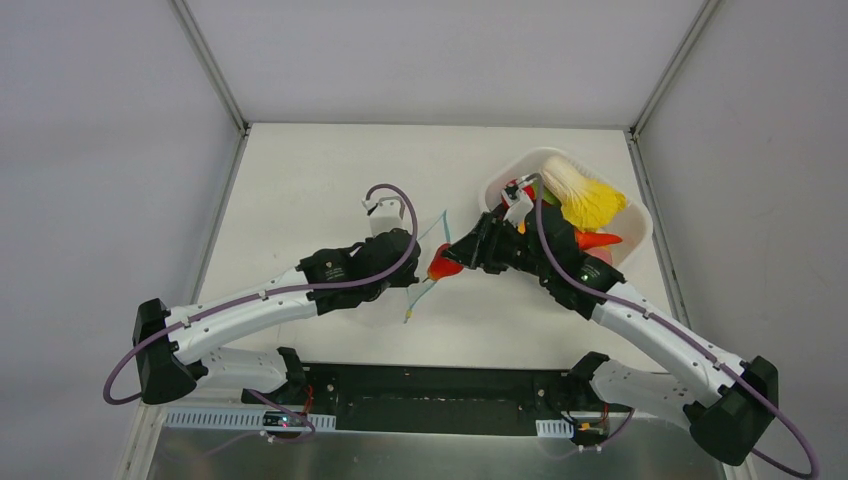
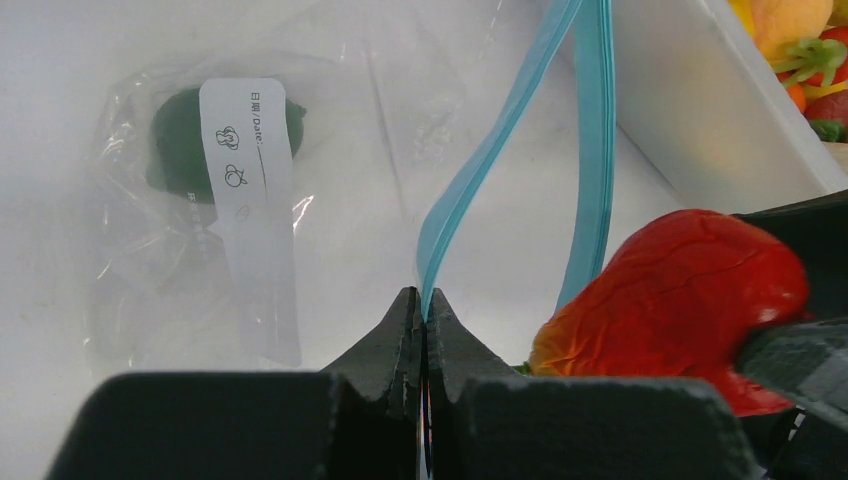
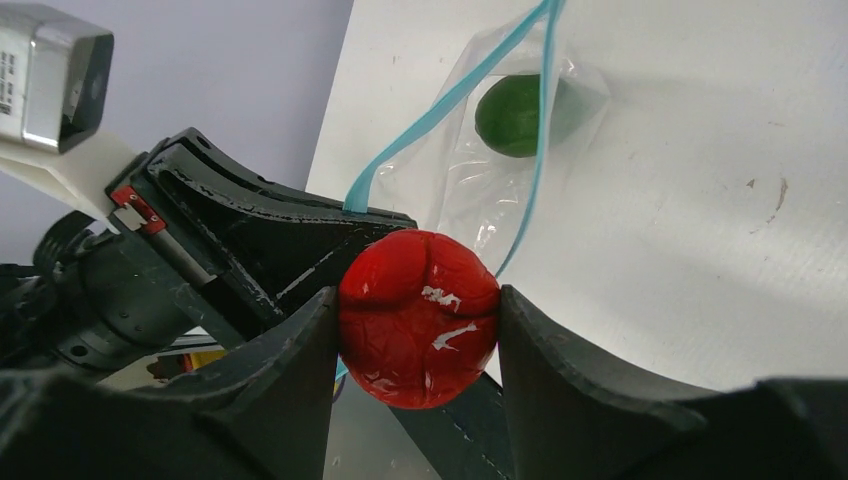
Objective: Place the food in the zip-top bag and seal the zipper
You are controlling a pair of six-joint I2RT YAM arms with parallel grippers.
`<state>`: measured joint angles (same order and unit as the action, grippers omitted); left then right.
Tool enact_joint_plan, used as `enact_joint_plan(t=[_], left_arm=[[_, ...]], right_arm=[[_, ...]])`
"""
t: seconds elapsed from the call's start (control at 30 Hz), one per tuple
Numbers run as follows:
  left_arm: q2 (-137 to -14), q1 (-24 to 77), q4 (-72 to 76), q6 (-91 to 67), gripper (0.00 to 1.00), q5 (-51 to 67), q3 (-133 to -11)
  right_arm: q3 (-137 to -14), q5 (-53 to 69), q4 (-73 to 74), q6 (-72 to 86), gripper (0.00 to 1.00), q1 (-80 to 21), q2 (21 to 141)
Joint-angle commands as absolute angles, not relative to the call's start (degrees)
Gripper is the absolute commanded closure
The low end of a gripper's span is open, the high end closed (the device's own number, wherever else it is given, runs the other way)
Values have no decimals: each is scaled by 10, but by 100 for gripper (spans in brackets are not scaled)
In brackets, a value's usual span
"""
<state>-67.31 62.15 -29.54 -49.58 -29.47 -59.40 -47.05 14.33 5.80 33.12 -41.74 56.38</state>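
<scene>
The clear zip-top bag [image 2: 340,130] hangs from my left gripper with its white label strip [image 2: 255,200] up. One green piece of food [image 3: 515,115] is inside it. The teal zipper [image 2: 500,130] has parted into two strips, so the mouth stands open. My left gripper [image 2: 425,300] is shut on the near strip of the zipper. Between the fingers of my right gripper [image 3: 418,295] is a glossy red pepper [image 3: 418,315]. The pepper [image 1: 443,264] hangs just at the bag's mouth, beside the left gripper [image 1: 405,258].
A white rounded tub [image 1: 640,225] stands at the right, behind my right arm. It holds more toy food, among it a yellow and white piece [image 1: 585,195] and an orange one [image 1: 598,240]. The tub's wall [image 2: 690,110] is close to the bag's mouth.
</scene>
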Motion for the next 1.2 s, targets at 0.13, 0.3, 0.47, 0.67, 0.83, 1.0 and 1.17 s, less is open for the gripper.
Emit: enact_joint_plan(t=[0.13, 0.3, 0.47, 0.67, 0.83, 1.0, 1.17], left_arm=[[-658, 618, -264, -472, 100, -265, -607], [-646, 618, -250, -466, 100, -262, -603], [-626, 618, -247, -464, 100, -278, -598], [-592, 618, -227, -463, 100, -306, -576], [-577, 618, -234, -463, 100, -323, -570], [-576, 618, -248, -463, 100, -330, -571], [-580, 618, -270, -465, 100, -330, -580]], right_arm=[[-529, 45, 40, 269, 55, -474, 591], [-547, 18, 42, 241, 49, -495, 599], [-573, 37, 80, 204, 29, -500, 613], [-578, 102, 57, 205, 17, -501, 594], [-584, 84, 59, 200, 16, -501, 549], [-581, -45, 81, 166, 14, -501, 494], [-589, -283, 145, 116, 8, -493, 496]])
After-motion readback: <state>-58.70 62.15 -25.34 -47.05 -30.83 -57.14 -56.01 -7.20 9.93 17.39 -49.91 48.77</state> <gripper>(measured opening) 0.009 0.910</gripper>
